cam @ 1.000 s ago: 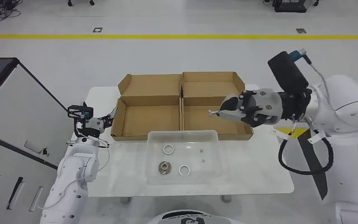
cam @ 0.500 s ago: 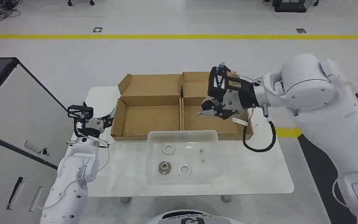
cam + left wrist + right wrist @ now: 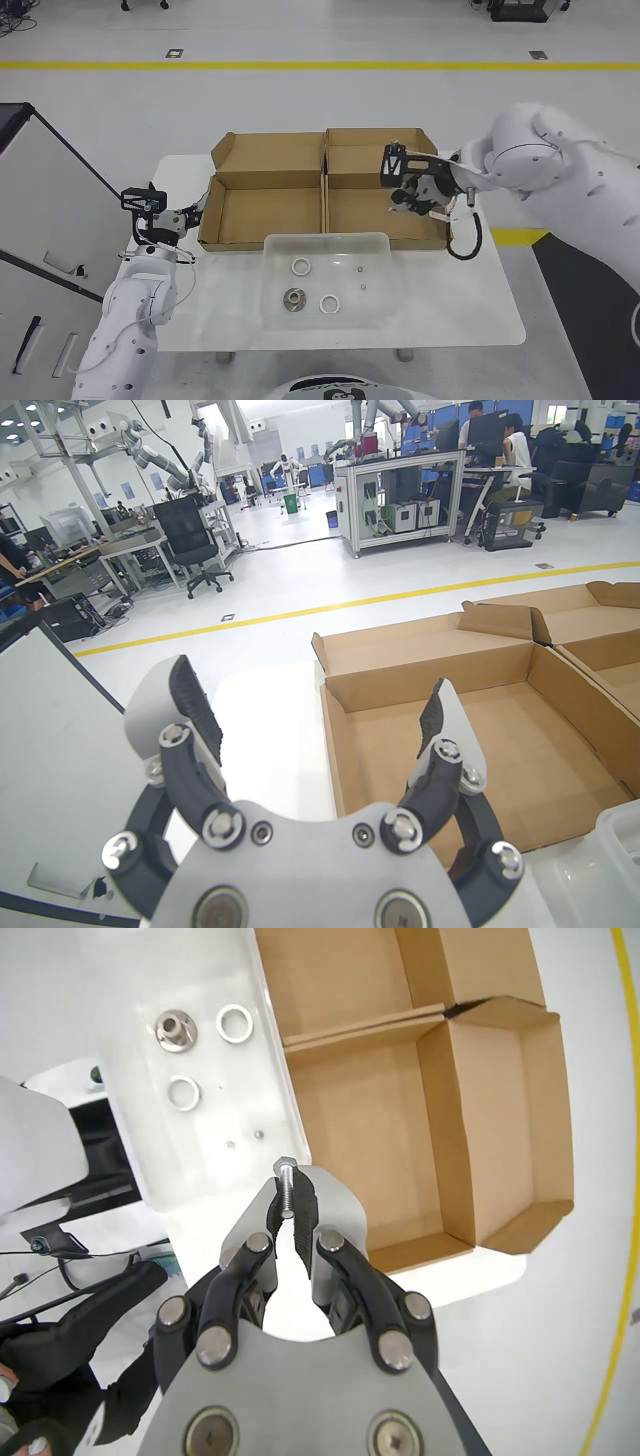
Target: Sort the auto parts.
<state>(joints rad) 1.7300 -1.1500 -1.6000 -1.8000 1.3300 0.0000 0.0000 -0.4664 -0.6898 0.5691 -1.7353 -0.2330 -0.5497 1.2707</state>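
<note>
I'm watching the right pincer (image 3: 287,1177) clamping a hex-head bolt (image 3: 286,1198) by its threaded shank, the two pads pressing in on either side and the head poking out just past the fingertips. From above, that arm is hanging over the right-hand cardboard box (image 3: 352,215), with the bolt up in the air and not touching the cardboard. The left-hand cardboard box (image 3: 262,212) is sitting flush against it, flaps folded back, both of them resting on the white surface (image 3: 450,300). My left pincer (image 3: 310,677) is hovering at the outer side of the left-hand box, just beside its wall, jaws spread wide and gripping nothing. Just in front of the boxes the clear plastic tray (image 3: 275,245) is lying on the surface, touching or nearly touching their front walls. Inside it I'm seeing two white rings, one (image 3: 301,266) towards the boxes and one (image 3: 330,303) towards the near rim, a flanged metal bushing (image 3: 293,297) just beside the nearer ring, and two small metal bits (image 3: 360,268) lying apart from the rest, too small for me to identify.
</note>
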